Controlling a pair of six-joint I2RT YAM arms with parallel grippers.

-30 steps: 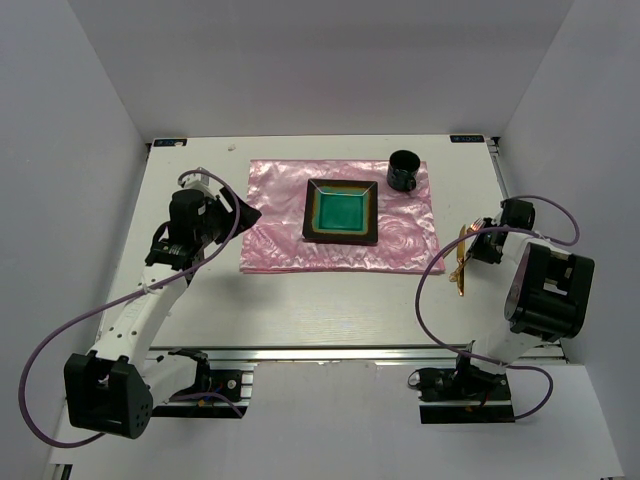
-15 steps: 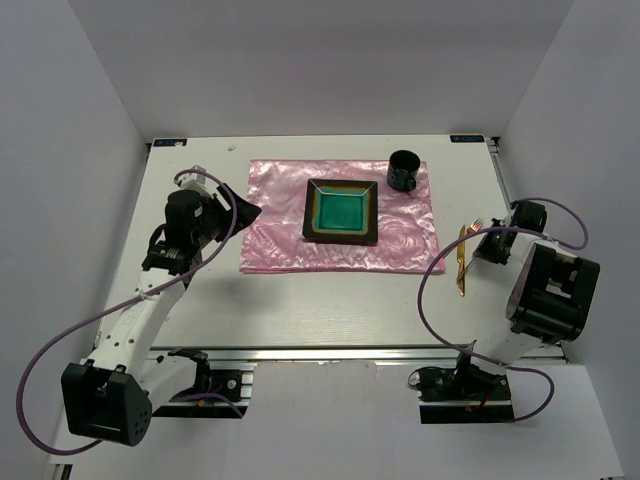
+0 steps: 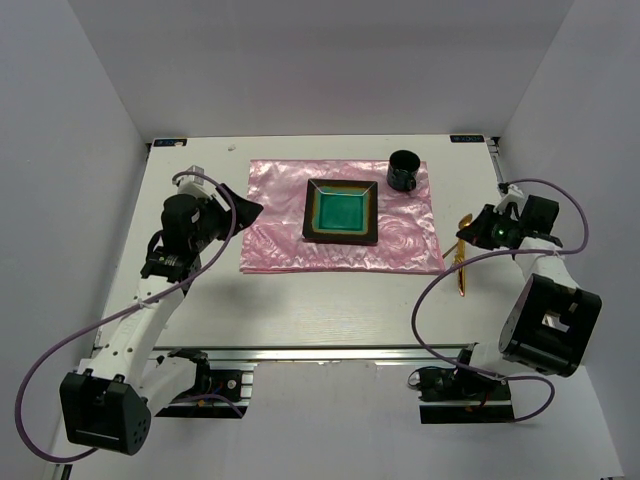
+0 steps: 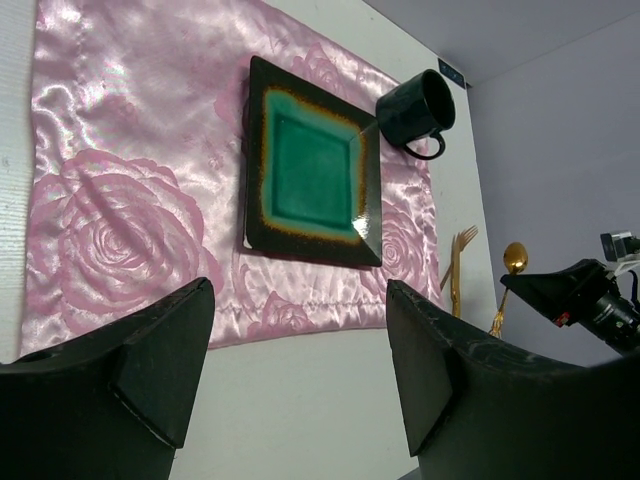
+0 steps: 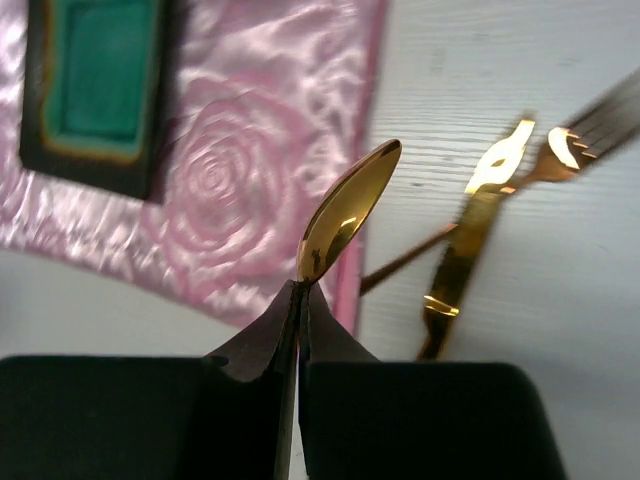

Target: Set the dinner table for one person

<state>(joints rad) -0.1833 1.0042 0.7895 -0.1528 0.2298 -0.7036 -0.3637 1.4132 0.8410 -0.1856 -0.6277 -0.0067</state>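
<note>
The white dinner table point(image 3: 300, 300) holds a shiny pink placemat point(image 3: 340, 215) with a square green-and-brown plate point(image 3: 340, 212) and a dark mug point(image 3: 404, 170) on it. My right gripper point(image 5: 302, 290) is shut on a gold spoon point(image 5: 350, 210) and holds it above the table just right of the placemat point(image 5: 260, 160). A gold knife point(image 5: 465, 235) and fork point(image 5: 590, 125) lie on the table beneath. My left gripper point(image 4: 300, 370) is open and empty, over the table at the placemat's left edge point(image 3: 250, 210).
The plate point(image 4: 310, 165), mug point(image 4: 415, 105), fork point(image 4: 460, 260) and held spoon point(image 4: 512, 262) also show in the left wrist view. White walls enclose the table on three sides. A metal rail point(image 3: 320, 352) runs along the front edge.
My right gripper has lifted the gold spoon off the table and the wrist has swung back to the right. My left arm has shifted slightly.
</note>
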